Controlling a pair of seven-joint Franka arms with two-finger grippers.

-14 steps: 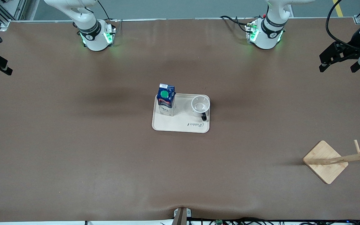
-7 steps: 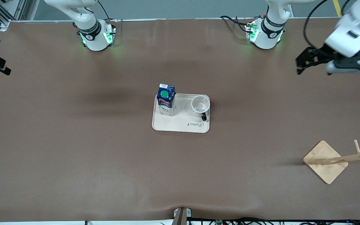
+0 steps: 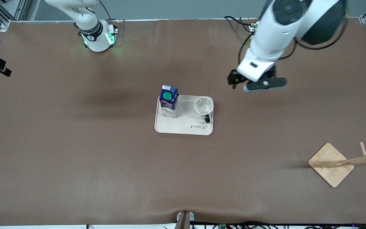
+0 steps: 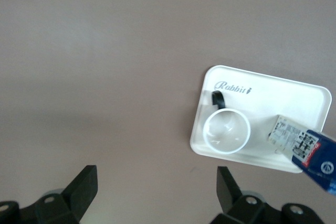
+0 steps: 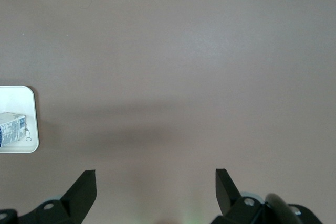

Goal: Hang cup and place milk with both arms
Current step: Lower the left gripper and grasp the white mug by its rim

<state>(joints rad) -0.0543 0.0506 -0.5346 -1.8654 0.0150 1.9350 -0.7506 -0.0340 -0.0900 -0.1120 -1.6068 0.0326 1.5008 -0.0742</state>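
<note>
While both task things sit untouched on the tray, the scene reads as follows.

Cup: the cup stands upright on the tray, mouth up, at the corner toward the left arm's end of the table and farther from the front camera; its black handle points toward that camera.
Milk: the milk stands upright on the same tray, toward the right arm's end, apart from the cup, green cap on top.
Tray: the tray lies flat near the middle of the table, with lettering along its nearer edge.
Left gripper: the left gripper hangs in the air over bare table just off the tray, toward the left arm's end; its fingers are spread wide with nothing between them.
Right gripper: the right gripper waits over bare table at the right arm's end, fingers spread and holding nothing.
Rack: the wooden rack stands near the left arm's end, nearer the front camera than the tray.
</note>
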